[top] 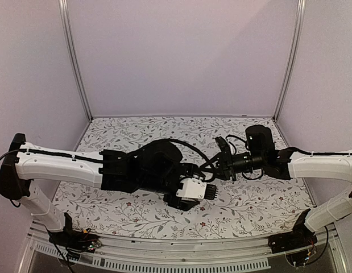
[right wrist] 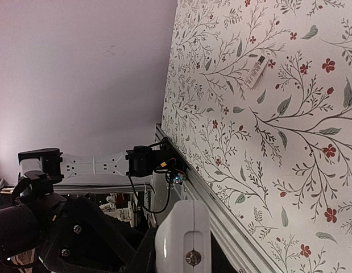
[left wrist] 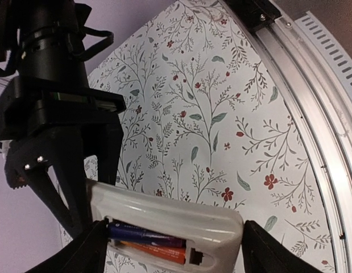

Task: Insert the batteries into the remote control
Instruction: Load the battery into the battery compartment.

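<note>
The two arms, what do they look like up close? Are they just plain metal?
No. The left arm and right arm each have long white shells, black joints and wrists, and black cables running along them. The fingers are black, angular wedges. A white block sits by the left wrist.

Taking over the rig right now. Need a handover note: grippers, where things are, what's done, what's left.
Grippers: right gripper shut on one end of the remote control, holding it above the table; left gripper open, fingers flanking the remote.
Things: dark battery and orange battery lie side by side in the battery bay.
Done: both batteries in.
Left: check seating.
</note>
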Controlling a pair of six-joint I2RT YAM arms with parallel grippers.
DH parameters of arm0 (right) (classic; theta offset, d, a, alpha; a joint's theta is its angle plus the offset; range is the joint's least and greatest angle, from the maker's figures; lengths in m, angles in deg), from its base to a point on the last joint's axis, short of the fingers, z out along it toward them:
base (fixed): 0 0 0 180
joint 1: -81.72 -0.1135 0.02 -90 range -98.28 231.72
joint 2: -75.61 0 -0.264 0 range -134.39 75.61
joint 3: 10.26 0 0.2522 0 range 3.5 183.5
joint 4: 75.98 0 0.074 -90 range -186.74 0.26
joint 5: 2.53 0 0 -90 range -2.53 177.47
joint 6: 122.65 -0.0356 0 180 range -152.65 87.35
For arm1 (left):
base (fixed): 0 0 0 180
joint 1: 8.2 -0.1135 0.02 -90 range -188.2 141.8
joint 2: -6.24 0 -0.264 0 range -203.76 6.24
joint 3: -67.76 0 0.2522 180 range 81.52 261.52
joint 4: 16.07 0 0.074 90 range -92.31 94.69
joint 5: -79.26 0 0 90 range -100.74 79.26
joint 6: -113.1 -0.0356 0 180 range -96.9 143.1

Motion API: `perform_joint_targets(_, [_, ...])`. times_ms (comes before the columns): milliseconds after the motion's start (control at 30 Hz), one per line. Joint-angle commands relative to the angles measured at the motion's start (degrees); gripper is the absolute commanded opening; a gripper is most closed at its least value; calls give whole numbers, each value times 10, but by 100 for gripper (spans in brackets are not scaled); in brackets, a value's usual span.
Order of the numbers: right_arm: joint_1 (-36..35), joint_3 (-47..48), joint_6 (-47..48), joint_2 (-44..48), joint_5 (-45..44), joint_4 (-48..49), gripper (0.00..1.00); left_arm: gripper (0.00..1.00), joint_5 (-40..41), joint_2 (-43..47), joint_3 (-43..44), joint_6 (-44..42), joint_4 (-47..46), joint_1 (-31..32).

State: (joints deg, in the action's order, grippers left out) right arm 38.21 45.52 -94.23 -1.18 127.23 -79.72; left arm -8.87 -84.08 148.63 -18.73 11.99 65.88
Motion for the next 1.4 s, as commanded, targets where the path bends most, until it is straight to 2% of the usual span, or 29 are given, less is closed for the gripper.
perform_joint_targets(0, [-3, 3, -30, 13, 4, 48, 0, 80, -14, -10, 7, 5, 15, -1])
perform_joint_targets(367, [-4, 7, -70, 34, 3, 90, 0, 77, -31, -22, -3, 13, 13, -2])
perform_joint_targets(900, [-4, 5, -76, 60, 4, 121, 0, 76, -36, -32, -1, 27, 10, -3])
perform_joint_targets(1200, [0, -31, -2, 42, -38, 94, 0, 89, -21, 55, 6, 91, -29, -3])
perform_joint_targets(1367, [14, -44, 48, 36, -57, 79, 0, 93, 9, 99, -4, 162, -40, -18])
